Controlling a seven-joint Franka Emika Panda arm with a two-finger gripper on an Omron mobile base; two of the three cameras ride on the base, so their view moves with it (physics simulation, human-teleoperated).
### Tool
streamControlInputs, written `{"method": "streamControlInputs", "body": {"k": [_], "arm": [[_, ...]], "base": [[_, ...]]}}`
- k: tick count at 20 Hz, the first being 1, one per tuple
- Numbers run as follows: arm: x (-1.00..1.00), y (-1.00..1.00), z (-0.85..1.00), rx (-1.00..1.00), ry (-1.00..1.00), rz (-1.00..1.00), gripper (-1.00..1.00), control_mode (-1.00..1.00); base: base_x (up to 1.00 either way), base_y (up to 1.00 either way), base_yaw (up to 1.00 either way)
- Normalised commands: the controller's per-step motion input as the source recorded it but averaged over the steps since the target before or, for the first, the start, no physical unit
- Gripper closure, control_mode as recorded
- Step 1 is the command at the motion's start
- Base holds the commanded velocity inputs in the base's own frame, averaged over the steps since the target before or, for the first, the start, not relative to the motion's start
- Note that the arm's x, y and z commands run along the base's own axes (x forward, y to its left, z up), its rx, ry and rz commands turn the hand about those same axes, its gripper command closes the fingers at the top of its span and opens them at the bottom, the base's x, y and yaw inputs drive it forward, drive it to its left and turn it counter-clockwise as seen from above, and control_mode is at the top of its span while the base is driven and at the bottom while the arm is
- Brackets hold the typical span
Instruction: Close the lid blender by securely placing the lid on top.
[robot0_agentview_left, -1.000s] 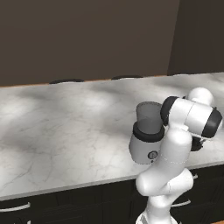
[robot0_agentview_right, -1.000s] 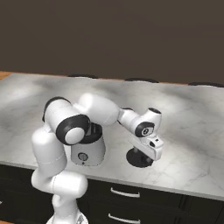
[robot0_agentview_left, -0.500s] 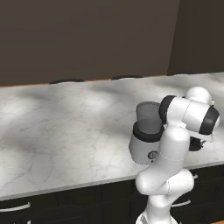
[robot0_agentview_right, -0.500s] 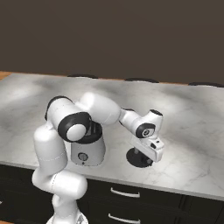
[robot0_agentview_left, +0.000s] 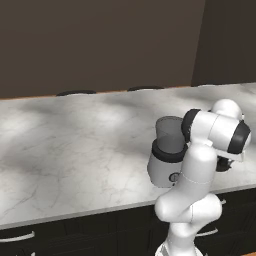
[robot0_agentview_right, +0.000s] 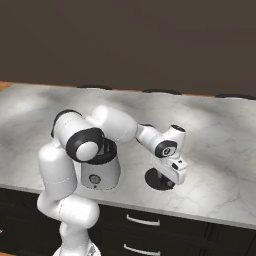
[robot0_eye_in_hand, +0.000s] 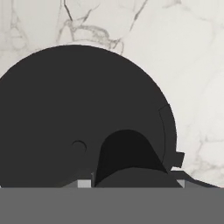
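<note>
The blender (robot0_agentview_left: 169, 150) stands near the counter's front edge, its grey jar open at the top; my arm covers much of it in the right base view, where its silver-white base (robot0_agentview_right: 100, 174) and dial show. To its right the lid (robot0_agentview_right: 159, 180), a dark flat disc, lies on the marble. My gripper (robot0_agentview_right: 167, 175) hangs right over the lid, pointing down. In the hand view the lid (robot0_eye_in_hand: 65, 113) looms very close, and its knob (robot0_eye_in_hand: 127, 151) rises between my open fingers at the gripper (robot0_eye_in_hand: 131, 183).
The marble counter (robot0_agentview_right: 220, 150) stretches wide to the left and behind the blender. Its front edge (robot0_agentview_right: 165, 211) runs just below the lid, above dark drawers with silver handles. A dark wall stands behind.
The hand has sunk slightly closer to the lid and the arm's shoulder has leaned a little forward. Blender and lid have not moved.
</note>
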Motion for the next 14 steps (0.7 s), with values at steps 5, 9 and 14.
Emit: {"method": "streamControlInputs", "body": {"k": [5, 9, 14], "arm": [[-0.04, 0.00, 0.15, 0.00, -0.10, 0.00, 1.00, -1.00], [-0.23, 0.00, 0.67, 0.00, -0.16, 0.00, 1.00, -1.00], [-0.18, 0.00, 1.00, 0.00, -0.12, 0.00, 1.00, -1.00]], "base": [[0.00, 0.00, 0.00], [0.00, 0.00, 0.00], [0.00, 0.00, 0.00]]}}
